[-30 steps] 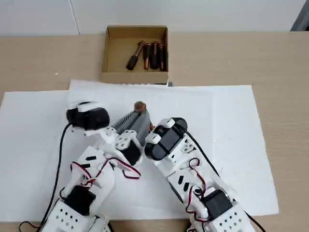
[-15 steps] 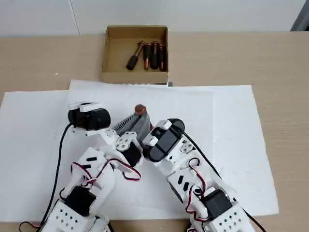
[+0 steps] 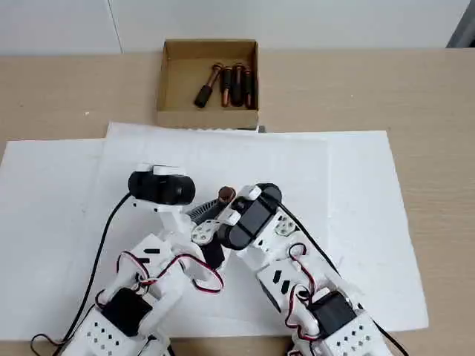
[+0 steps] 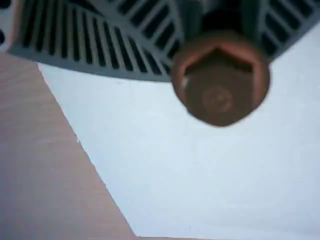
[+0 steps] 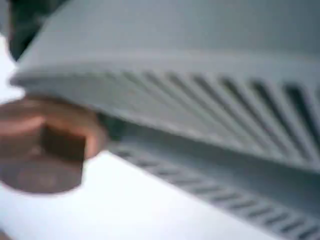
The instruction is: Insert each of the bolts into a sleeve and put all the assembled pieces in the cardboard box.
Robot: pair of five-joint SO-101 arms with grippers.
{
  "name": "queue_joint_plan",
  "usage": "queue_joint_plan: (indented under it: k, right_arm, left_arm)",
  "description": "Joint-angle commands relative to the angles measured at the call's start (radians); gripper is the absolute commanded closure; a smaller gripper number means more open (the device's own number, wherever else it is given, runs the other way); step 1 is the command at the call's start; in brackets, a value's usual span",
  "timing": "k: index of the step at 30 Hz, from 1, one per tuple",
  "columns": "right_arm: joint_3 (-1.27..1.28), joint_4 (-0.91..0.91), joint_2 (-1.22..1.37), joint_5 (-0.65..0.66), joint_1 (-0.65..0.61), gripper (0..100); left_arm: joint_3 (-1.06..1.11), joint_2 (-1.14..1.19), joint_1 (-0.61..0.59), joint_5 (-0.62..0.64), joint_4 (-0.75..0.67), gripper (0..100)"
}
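left gripper [image 3: 220, 202] tight around a copper bolt [image 4: 220, 85], over white paper [image 4: 200, 180]

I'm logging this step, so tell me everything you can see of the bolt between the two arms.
The bolt presents its head: copper-coloured, hexagonal, metal by the look, with a round mark on its face. Its shank is hidden behind the head. The left gripper is shut on it, with grey ribbed fingers on either side, and it sits over the white paper.
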Motion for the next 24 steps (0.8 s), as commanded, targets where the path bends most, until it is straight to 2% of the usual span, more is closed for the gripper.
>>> queue_joint_plan:
  k: [1, 4, 8, 10, 16, 24]
  right_arm:
    - [-0.015, -0.031, -0.015, 0.003, -0.001, 99.5]
    - [-0.015, -0.031, -0.015, 0.003, -0.001, 99.5]
    - [-0.015, -0.031, -0.015, 0.002, -0.001, 99.5]
    - [-0.015, -0.031, -0.015, 0.003, -0.001, 99.5]
    - [-0.015, -0.031, -0.015, 0.005, -0.001, 99.5]
    - [0.005, -0.033, -0.015, 0.002, 0.001, 99.5]
  left_arm:
    - [0.002, 0.002, 0.048, -0.049, 0.032, 99]
    - [0.002, 0.002, 0.012, -0.071, 0.032, 96]
    - [-0.002, 0.002, -0.031, -0.112, 0.032, 80]
    - [-0.004, 0.002, -0.048, -0.144, 0.032, 76]
    - [-0.079, 0.008, -0.097, -0.18, 0.034, 76]
    - [-0.214, 0.003, -0.124, -0.18, 0.178, 77]
